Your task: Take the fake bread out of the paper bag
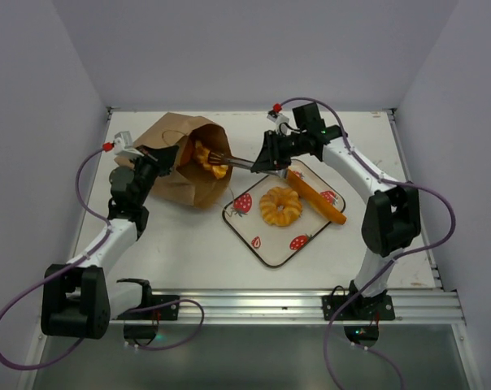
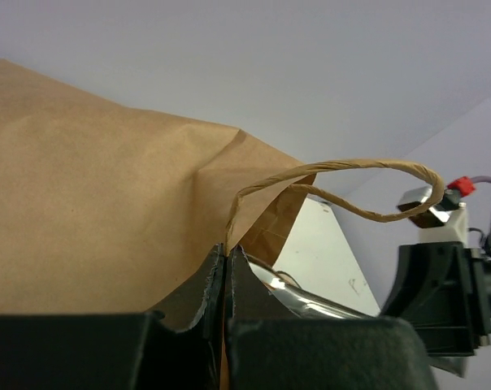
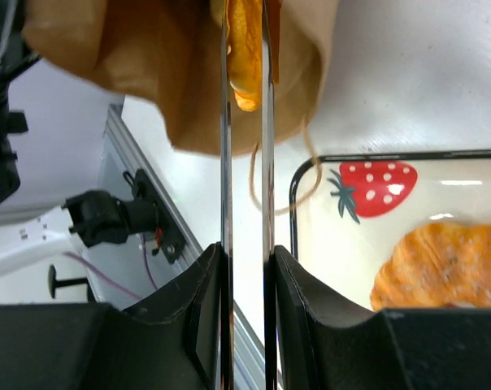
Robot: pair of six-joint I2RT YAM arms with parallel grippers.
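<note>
On the white table [image 1: 189, 244], one piece of fake bread [image 1: 205, 158] sits in the mouth of the paper bag [image 1: 168, 134]. The right gripper [image 1: 218, 158] has it between narrow jaws, but I cannot tell if it grips yet. The left gripper [image 2: 227, 268] is clamped on the bag handle. The doughnut [image 1: 280, 205] and the baguette [image 1: 317, 197] are already on the tray [image 1: 266, 248], and the inside of the bag is visible. The right wrist and top views show bread between the jaws.

Table [image 1: 189, 244]: white matte top, fills most of the top view. Pale grey-lilac walls on 3 sides: left wall [image 1: 34, 122], back wall [image 1: 245, 49], right wall [image 1: 465, 122], all plain. Alu rail [image 1: 254, 302] runs along near edge. Below it, a dull grey-green surface [image 1: 254, 357]. Light even, diffuse; shadows soft.
</note>
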